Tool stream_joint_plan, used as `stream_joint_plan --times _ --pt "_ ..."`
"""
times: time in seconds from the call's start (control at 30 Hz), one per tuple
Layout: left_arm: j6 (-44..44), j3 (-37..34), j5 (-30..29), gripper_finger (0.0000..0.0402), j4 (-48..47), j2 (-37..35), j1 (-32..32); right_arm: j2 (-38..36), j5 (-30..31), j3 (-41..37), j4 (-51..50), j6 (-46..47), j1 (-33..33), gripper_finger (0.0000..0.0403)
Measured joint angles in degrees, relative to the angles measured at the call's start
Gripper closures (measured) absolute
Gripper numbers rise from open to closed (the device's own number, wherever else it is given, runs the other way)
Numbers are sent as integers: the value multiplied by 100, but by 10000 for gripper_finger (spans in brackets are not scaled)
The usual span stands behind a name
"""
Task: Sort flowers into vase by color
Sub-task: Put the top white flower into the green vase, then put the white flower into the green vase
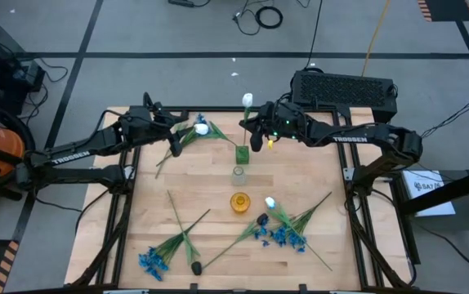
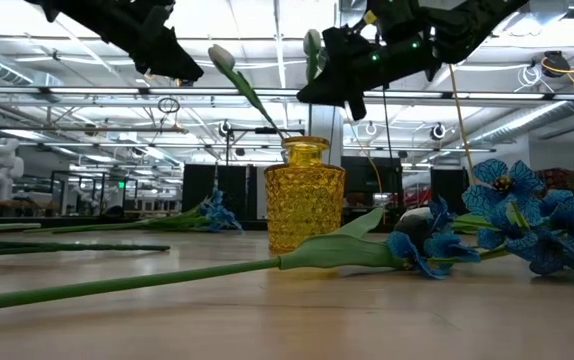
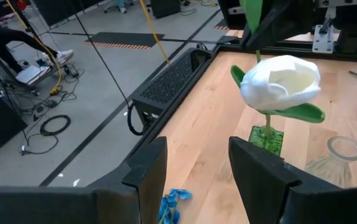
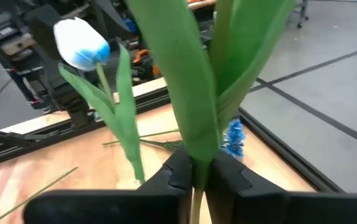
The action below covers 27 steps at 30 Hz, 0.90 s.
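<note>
My right gripper (image 1: 256, 140) is shut on a white tulip (image 1: 248, 100) above the small green vase (image 1: 242, 153) at the table's far middle. Another white tulip (image 3: 281, 81) stands with its stem in that green vase (image 3: 265, 138) and leans toward my left arm. My left gripper (image 3: 194, 168) hovers open at the far left (image 1: 171, 122) with nothing between its fingers, above a blue flower (image 3: 172, 204) lying on the table. A clear glass vase (image 1: 238, 173) and a yellow vase (image 1: 240, 202) stand in a row nearer the front. My right gripper pinches the tulip's stem together with its long green leaves (image 4: 197, 146) between its two fingers, below the bud. The fingers come nearly level from the table's right side, across the stem. The flower stands upright, bud (image 2: 312, 45) above the fingers; its lower end is hidden.
Loose flowers lie on the near half: a white tulip (image 1: 270, 202), blue clusters (image 1: 282, 237) (image 1: 153, 261) and dark buds (image 1: 195, 267) (image 1: 262, 219). In the low view the yellow vase (image 2: 304, 195) hides the vases behind it. A black box (image 1: 345, 88) sits beyond the far edge.
</note>
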Motion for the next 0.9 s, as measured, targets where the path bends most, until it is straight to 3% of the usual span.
stream_joint_plan --times 0.27,0.53,0.73,0.9 --pt "-15 -22 2 221 37 0 0 0 4 0 -194 228 0 301" --pt "-13 -87 0 221 47 2 0 -103 -44 0 -747 376 -14 188" --pt "0 -92 0 221 44 2 0 -638 -51 2 -1183 252 -75 113" --pt "1 -92 0 221 34 2 0 -1285 -50 4 -1833 227 -145 83"
